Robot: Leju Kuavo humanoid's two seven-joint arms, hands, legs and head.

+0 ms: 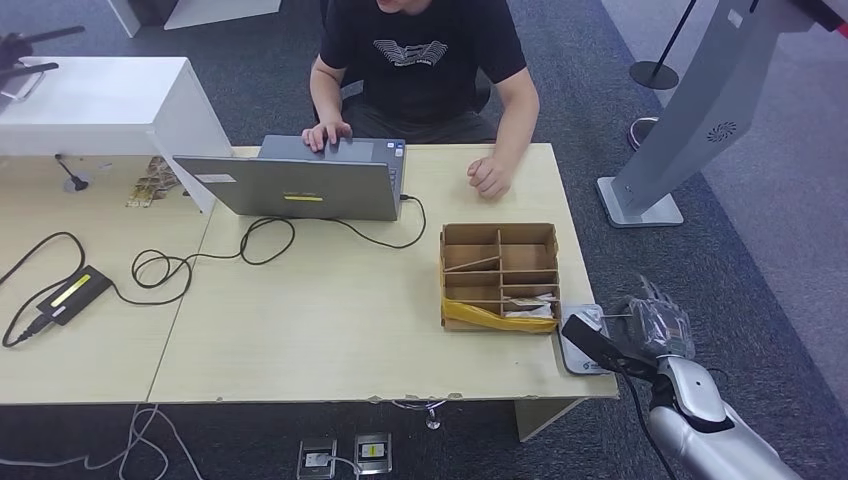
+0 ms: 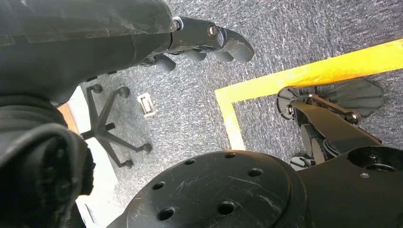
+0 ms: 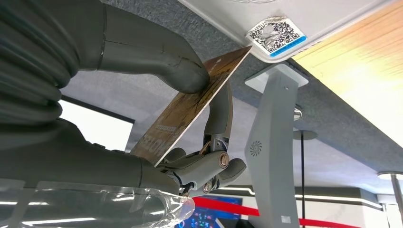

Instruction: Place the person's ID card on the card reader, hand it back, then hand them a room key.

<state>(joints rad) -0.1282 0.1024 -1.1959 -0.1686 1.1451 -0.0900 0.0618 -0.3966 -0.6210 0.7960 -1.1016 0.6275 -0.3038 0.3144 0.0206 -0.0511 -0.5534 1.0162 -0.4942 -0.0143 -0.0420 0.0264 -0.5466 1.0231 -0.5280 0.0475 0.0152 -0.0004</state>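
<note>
We judged the task to be in its first step. Our right hand [image 1: 655, 328] sat at the desk's [image 1: 330, 330] right front corner, beside the white reader [image 1: 580, 345] that lay there. It pinched a card [image 3: 190, 107] between thumb and fingers [image 3: 216, 164], the thumb pressed on one face and the darker fingers behind the other. The card was brown and printed; we could not read it, and took it for the ID card rather than a room key only because of where it was held.

In the right wrist view the card's leading corner was right at the reader's edge near the QR sticker [image 3: 275, 32]; we could not tell whether it touched. It was not yet lying flat on the reader. Its long axis ran from our palm out toward the reader, tilted edge-on rather than level.

Still to do, as we judged: lay the card down, hand it back to the person [image 1: 425, 55] across the desk, then give them a key.

Our left hand [image 2: 209, 42] hung low over the carpet, holding nothing, fingers loosely curled.
</note>
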